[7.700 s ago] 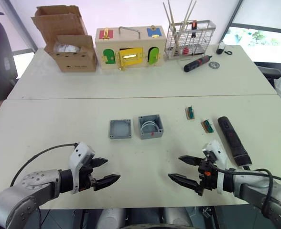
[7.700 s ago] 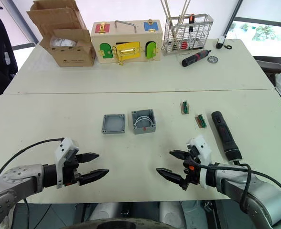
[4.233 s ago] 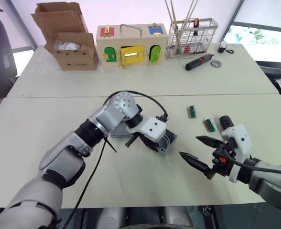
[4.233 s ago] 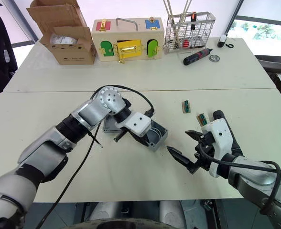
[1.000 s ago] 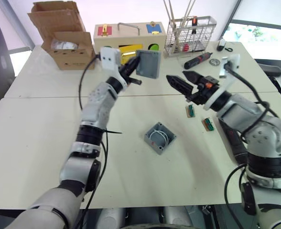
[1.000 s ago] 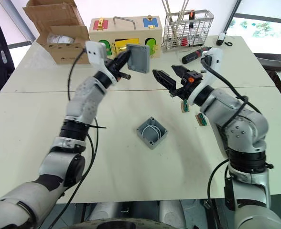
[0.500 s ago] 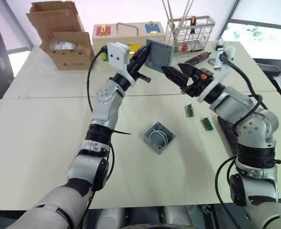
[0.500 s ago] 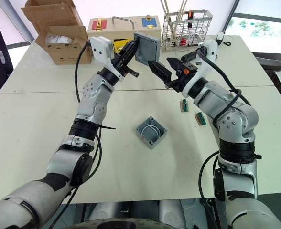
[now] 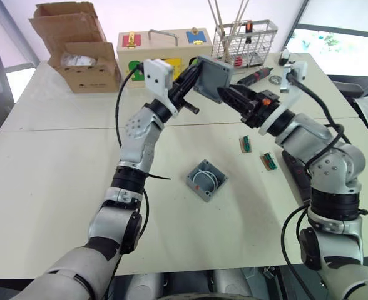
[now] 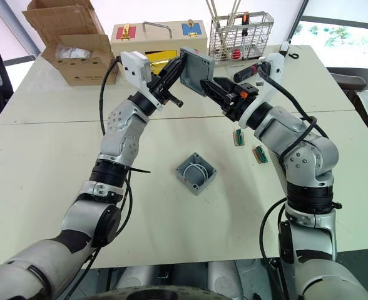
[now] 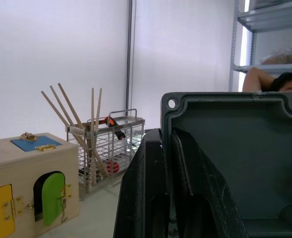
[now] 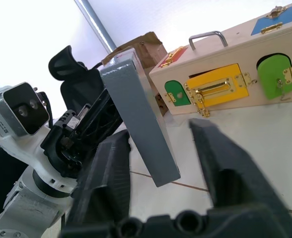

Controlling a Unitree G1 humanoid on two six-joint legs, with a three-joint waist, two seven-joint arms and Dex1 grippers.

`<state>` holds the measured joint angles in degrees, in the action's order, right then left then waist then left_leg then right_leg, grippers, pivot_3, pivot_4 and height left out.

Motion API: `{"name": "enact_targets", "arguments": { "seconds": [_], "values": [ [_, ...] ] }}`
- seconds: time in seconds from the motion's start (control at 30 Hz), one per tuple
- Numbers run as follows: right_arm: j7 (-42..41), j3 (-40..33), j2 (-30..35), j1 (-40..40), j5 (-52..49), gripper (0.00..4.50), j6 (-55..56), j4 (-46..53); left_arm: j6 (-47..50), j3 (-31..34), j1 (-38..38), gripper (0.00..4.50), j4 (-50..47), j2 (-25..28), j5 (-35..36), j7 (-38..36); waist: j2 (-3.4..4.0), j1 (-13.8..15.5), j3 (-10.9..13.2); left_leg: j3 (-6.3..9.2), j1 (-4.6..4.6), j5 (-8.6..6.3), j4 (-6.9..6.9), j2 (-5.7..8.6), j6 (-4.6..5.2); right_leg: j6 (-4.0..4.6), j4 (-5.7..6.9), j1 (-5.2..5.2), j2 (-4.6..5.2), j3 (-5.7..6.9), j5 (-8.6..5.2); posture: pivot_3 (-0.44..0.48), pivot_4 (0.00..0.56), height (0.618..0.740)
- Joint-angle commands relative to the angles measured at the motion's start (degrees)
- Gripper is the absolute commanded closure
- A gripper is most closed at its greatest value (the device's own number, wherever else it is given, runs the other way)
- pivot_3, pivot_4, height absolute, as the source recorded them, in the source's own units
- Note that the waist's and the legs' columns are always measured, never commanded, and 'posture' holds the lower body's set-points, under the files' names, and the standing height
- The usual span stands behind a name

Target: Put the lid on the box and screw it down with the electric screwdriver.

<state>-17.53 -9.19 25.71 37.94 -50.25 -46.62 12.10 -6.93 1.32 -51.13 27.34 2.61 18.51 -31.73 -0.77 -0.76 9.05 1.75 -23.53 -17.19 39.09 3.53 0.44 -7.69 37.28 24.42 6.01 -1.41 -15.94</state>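
Grey plastic, the lid [image 10: 196, 70] was held edge-on in the air above the far part of the surface [image 9: 46, 187], pinched at one side by the left hand [image 10: 174, 74], whose two black fingers were closed flat on it. The right hand [image 12: 161, 163] had its fingers spread apart on either side of the lid's free edge, not touching it as far as the right wrist view showed. The box [image 9: 207, 181] sat open on the surface below and nearer, well apart from the lid, a coil of white wire inside it. The electric screwdriver [image 9: 295, 172] lay untouched to the right, largely behind the right arm, with two small green parts [image 9: 247, 144] beside it.

This looked like a hand-over or re-grip of the lid between the two hands, so the lid-placing step was not yet done. Next, the right hand would likely need to close on the lid before the left let go, then bring it down square over the box.
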Motion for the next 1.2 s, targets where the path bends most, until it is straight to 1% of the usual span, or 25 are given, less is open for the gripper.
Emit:
{"name": "enact_targets", "arguments": {
  "seconds": [0.03,0.3,0.4,0.43,0.57,0.63,0.7,0.83,0.9,0.97,1.03,1.1,1.2],
  "values": [
    [-0.3,-0.9,-0.3,0.2,0.5,4.39,0.5,1.6,0.1,-0.2,-0.1,4.5,-3.6,-0.1,0.2,-1.1,0.0,0.0,0.0,0.01,0.0,0.0,0.0,0.0,0.0,0.0,0.0,0.0,0.0,0.0,0.0,0.0,0.15,0.737],
    [-0.8,-0.9,-0.1,-0.1,1.0,4.4,-0.1,2.9,2.2,-0.4,0.4,4.5,-3.9,0.1,0.7,-2.9,0.0,0.0,0.0,0.01,0.0,0.0,0.0,0.0,0.0,0.0,0.0,0.0,0.0,0.0,0.0,0.0,0.15,0.737],
    [-1.6,-0.2,0.2,-0.6,1.8,4.4,0.5,4.4,6.4,0.8,1.0,3.51,-5.4,0.7,4.6,-6.1,0.0,0.0,0.0,0.01,0.0,0.0,0.0,0.0,0.0,0.0,0.0,0.0,0.0,0.0,0.0,0.0,0.15,0.737],
    [-1.8,0.0,0.2,-0.8,2.2,4.4,0.6,4.9,7.1,1.1,1.1,3.07,-5.7,0.9,5.1,-6.4,0.0,0.0,0.0,0.02,0.0,0.0,0.0,0.0,0.0,0.0,0.0,0.0,0.0,0.0,0.0,0.0,0.15,0.737],
    [-2.0,0.4,0.1,-1.9,4.5,4.4,2.4,7.3,11.7,3.3,2.1,0.93,-8.3,3.1,8.0,-6.8,0.0,-0.1,0.0,0.03,0.0,0.0,0.0,0.0,0.0,0.0,0.0,0.0,0.0,0.0,0.0,0.0,0.15,0.737],
    [-1.9,0.6,0.5,-2.7,6.4,4.4,3.8,8.8,16.1,3.8,3.8,0.06,-12.0,5.2,10.7,-8.8,0.0,-0.2,0.0,0.03,0.0,0.0,-0.01,-0.01,0.0,0.0,0.0,0.03,-0.01,0.0,0.0,0.0,0.15,0.737],
    [-1.7,0.6,1.3,-3.8,9.4,4.4,6.2,10.4,22.5,5.1,5.4,0.06,-16.2,7.9,14.6,-9.7,0.01,-0.3,0.0,0.03,0.0,0.0,-0.04,-0.03,0.0,0.0,0.02,0.06,-0.03,0.0,0.0,0.0,0.15,0.737],
    [-2.6,2.1,5.4,-8.2,18.9,4.4,12.5,14.1,35.7,8.3,7.7,0.06,-22.6,13.4,23.5,-10.6,0.01,0.0,0.0,0.07,0.0,0.0,0.0,-0.03,0.0,0.0,0.04,0.06,-0.02,-0.01,0.0,0.0,0.15,0.737],
    [-3.0,4.7,8.8,-13.4,28.0,4.4,19.9,17.9,38.8,8.8,9.2,0.06,-23.9,16.6,24.2,-11.6,0.01,0.3,0.0,0.07,0.0,0.0,0.03,-0.01,0.0,0.0,0.03,0.03,-0.02,-0.01,0.0,0.0,0.15,0.737],
    [-2.9,8.0,12.3,-19.7,39.2,4.4,29.6,20.4,40.5,9.3,9.7,0.06,-23.1,17.9,24.4,-11.7,0.02,0.3,0.0,0.11,0.01,0.0,0.02,0.01,0.0,0.0,0.03,0.01,-0.03,0.0,0.0,0.0,0.15,0.737],
    [-2.3,10.8,15.0,-26.0,49.0,4.4,38.7,20.9,41.2,9.0,9.4,0.06,-22.0,18.1,24.3,-12.1,0.02,0.3,0.0,0.11,0.01,0.0,0.01,0.05,0.0,0.0,0.02,0.0,-0.03,0.0,0.0,0.0,0.15,0.737],
    [0.2,13.1,17.5,-31.9,59.6,4.4,47.2,20.3,41.5,8.5,8.7,0.06,-21.1,17.9,23.7,-12.4,0.02,0.3,0.0,0.06,0.01,0.0,0.05,0.05,0.0,0.0,0.0,-0.01,-0.03,0.0,0.0,0.0,0.15,0.737],
    [6.6,15.4,19.2,-39.4,75.8,4.4,56.4,18.6,41.7,6.8,8.3,0.06,-21.1,17.4,22.7,-13.4,0.02,0.1,0.0,0.03,0.02,0.01,0.07,0.05,-0.01,0.0,0.01,-0.03,-0.05,-0.01,0.0,0.0,0.15,0.737]
  ]
}}
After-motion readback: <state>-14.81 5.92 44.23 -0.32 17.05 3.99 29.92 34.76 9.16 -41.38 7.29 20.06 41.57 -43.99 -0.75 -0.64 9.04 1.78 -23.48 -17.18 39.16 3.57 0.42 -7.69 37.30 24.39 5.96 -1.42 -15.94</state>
